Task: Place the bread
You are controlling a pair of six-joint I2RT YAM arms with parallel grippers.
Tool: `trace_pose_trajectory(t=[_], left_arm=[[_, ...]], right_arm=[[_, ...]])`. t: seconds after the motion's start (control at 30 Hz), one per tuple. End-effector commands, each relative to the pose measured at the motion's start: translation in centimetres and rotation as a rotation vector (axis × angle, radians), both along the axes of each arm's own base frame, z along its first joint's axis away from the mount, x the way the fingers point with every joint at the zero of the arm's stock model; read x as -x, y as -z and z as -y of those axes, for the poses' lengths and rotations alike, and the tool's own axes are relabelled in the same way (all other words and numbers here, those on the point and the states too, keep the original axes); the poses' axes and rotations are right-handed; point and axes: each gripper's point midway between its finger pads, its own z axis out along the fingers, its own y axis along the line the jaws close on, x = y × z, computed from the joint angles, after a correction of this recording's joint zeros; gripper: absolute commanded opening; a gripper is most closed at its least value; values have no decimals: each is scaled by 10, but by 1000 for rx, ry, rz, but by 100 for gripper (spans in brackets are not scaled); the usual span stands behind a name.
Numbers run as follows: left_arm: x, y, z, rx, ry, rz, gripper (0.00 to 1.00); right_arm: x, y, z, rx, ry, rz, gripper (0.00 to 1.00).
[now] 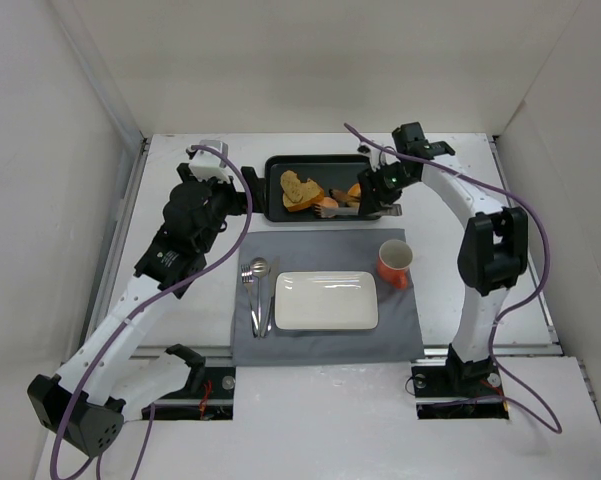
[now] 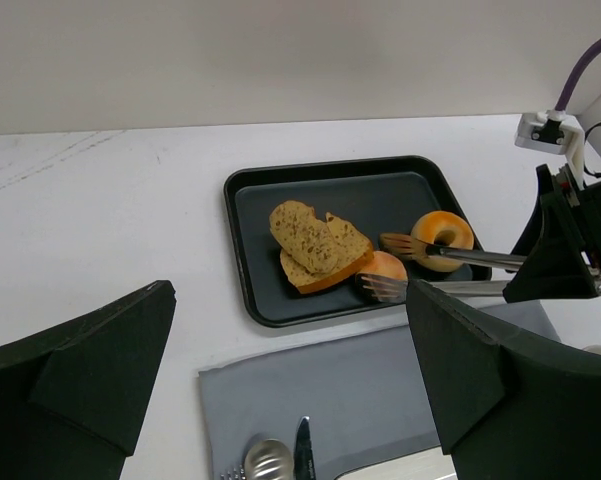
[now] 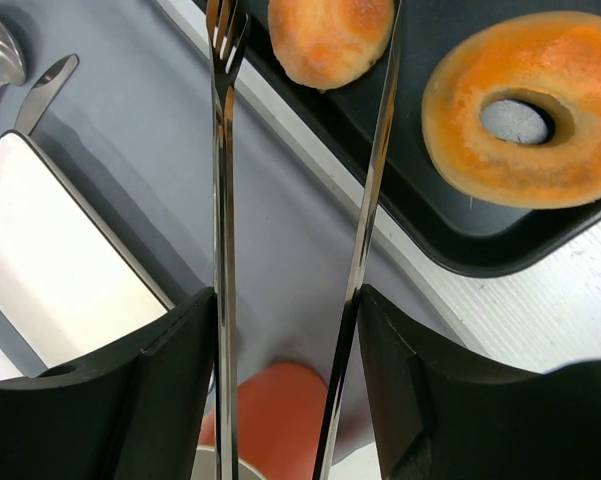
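The bread, a small smooth orange-tan bun point(image 1: 327, 208), lies at the front edge of the black tray point(image 1: 276, 166), beside toast slices point(image 1: 299, 189) and a glazed donut point(image 1: 353, 191). My right gripper point(image 1: 378, 192) is part open around metal tongs point(image 3: 220, 200). The tongs' fork-shaped tips stand on either side of the bun point(image 3: 330, 40), which rests on the tray. In the left wrist view the bun point(image 2: 385, 268) sits between the tong tips. My left gripper point(image 2: 290, 295) is open and empty, above the table left of the tray.
A grey placemat point(image 1: 400, 330) carries a white rectangular plate point(image 1: 325, 300), an orange cup point(image 1: 394, 262) at its right and cutlery point(image 1: 258, 290) at its left. White walls enclose the table on three sides.
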Motion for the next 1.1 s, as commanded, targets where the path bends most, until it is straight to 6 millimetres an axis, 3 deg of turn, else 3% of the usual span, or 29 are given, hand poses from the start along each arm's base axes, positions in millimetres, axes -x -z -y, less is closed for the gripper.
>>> trace_pose_trajectory(t=[0.0,0.43,0.83,1.07], left_arm=[[5,-32,-2,45,-2,87,100],[5,-32,-2,45,-2,87,100],[4,-32,-3,45,-12,87,100],[6,-37,-4,54,-12,103,100]], right_arm=[[-3,-10,-12,-1,-23,26,62],[-3,-9,-12,26,-20,24,62],[-11,-20,-9,52,-6,39,62],[-10,-14,-12,66,-5,6,62]])
